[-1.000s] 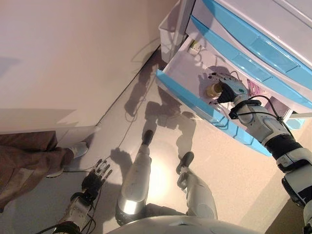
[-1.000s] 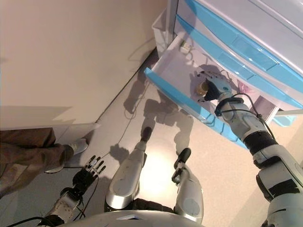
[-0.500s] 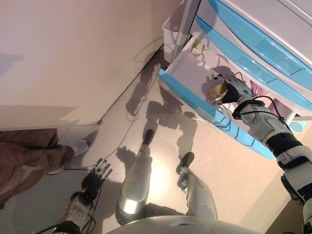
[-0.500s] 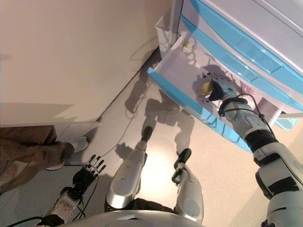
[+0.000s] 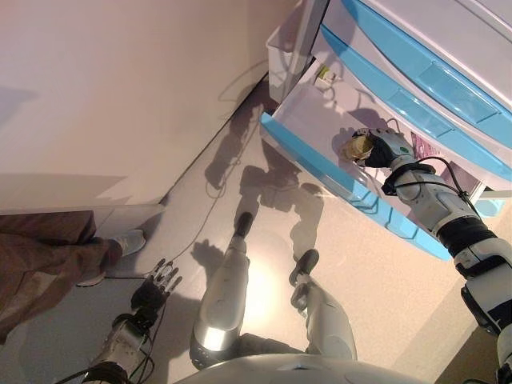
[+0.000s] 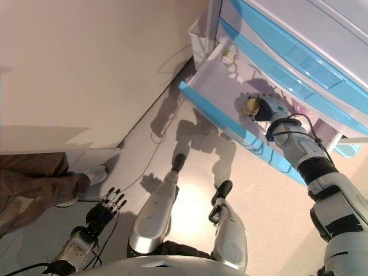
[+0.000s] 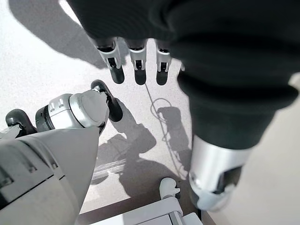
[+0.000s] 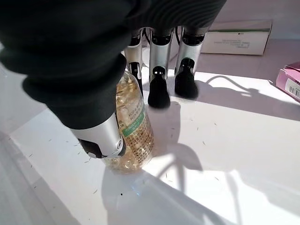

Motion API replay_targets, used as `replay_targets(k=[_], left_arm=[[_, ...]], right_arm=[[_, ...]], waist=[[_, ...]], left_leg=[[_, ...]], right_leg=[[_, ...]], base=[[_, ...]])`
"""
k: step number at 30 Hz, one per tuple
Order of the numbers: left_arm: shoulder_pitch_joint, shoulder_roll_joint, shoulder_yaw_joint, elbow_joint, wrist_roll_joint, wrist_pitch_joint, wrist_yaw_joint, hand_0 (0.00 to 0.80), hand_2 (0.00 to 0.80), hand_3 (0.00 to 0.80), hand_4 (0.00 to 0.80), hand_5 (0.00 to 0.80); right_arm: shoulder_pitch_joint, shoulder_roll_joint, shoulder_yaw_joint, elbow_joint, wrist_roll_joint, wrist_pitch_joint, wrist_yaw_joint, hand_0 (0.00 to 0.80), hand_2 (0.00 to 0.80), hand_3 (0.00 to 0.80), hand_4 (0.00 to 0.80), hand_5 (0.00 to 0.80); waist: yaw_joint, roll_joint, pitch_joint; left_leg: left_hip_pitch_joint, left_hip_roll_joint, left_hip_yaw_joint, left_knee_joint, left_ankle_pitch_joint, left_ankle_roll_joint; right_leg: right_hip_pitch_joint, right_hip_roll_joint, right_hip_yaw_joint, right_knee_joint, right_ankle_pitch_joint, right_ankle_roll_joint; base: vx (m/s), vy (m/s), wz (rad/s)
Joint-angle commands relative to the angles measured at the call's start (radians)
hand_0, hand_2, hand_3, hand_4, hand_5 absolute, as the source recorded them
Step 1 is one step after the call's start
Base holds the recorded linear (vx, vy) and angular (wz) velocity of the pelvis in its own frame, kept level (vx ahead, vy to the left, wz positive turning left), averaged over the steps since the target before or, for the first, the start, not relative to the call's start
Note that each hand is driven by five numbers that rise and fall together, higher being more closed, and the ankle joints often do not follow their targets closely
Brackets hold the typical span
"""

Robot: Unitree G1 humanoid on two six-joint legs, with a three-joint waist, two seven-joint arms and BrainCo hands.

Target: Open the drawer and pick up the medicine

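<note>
The drawer (image 5: pixel 302 152), white with a blue front, stands pulled open from the cabinet (image 5: pixel 436 80). My right hand (image 5: pixel 384 149) is inside it, shut on the medicine, a clear bottle of yellow capsules (image 5: pixel 354 147). In the right wrist view my thumb (image 8: pixel 101 136) and one finger pinch the bottle (image 8: pixel 135 136), which is tilted, its base at the white drawer floor (image 8: pixel 225 140). I cannot tell whether the base touches the floor. My left hand (image 5: pixel 149 294) hangs low at the lower left, open and empty, over the floor (image 7: pixel 56 70).
A small white box (image 5: pixel 323 78) lies in the drawer's back corner and a pink box (image 5: pixel 422 149) lies behind my right hand. A white bin (image 5: pixel 282 48) stands beside the cabinet. A person's leg (image 5: pixel 40 260) and shoe (image 5: pixel 122 242) are at the left.
The camera has shifted a little. My right hand has closed on the bottle. The left hand has stayed where it was.
</note>
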Motion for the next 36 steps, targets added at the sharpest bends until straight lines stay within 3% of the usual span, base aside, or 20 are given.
replay_targets(k=[1, 13, 22, 36], left_arm=[[0.074, 0.031, -0.039, -0.035, 0.022, -0.003, -0.016, 0.000, 0.000, 0.000, 0.000, 0.000], [0.090, 0.033, -0.022, -0.055, 0.033, -0.005, -0.013, 0.000, 0.000, 0.000, 0.000, 0.000], [0.101, 0.014, 0.006, -0.061, 0.048, -0.013, -0.011, 0.000, 0.000, 0.000, 0.000, 0.000], [0.096, -0.025, 0.020, -0.036, 0.065, -0.028, -0.010, 0.000, 0.000, 0.000, 0.000, 0.000]], right_arm=[[-0.084, -0.027, 0.045, 0.009, 0.028, -0.031, -0.013, 0.800, 0.800, 0.800, 0.800, 0.800], [-0.056, -0.047, 0.030, -0.093, 0.003, -0.083, -0.035, 0.800, 0.800, 0.800, 0.800, 0.800], [0.019, -0.089, -0.055, -0.423, -0.064, -0.135, 0.009, 0.800, 0.800, 0.800, 0.800, 0.800], [0.121, -0.166, -0.173, -0.856, 0.008, -0.232, 0.177, 0.800, 0.800, 0.800, 0.800, 0.800]], waist=[[-0.006, 0.015, -0.023], [-0.013, 0.005, -0.023], [-0.044, -0.018, -0.035], [-0.094, -0.040, -0.117]], left_leg=[[-0.078, -0.044, 0.031, 0.129, -0.114, 0.039], [-0.057, -0.041, 0.032, 0.117, -0.115, 0.038], [-0.004, -0.031, 0.049, 0.079, -0.111, 0.036], [0.077, -0.012, 0.089, 0.010, -0.118, 0.028]], right_leg=[[-0.077, -0.004, 0.024, 0.072, 0.038, 0.005], [-0.059, 0.000, 0.028, 0.063, 0.041, 0.010], [-0.020, 0.001, 0.044, 0.044, 0.041, 0.021], [0.036, 0.014, 0.082, -0.009, 0.037, 0.031]], base=[[0.000, 0.000, 0.00], [-0.001, 0.000, 0.00], [-0.010, -0.004, -0.03], [-0.007, 0.003, -0.10]])
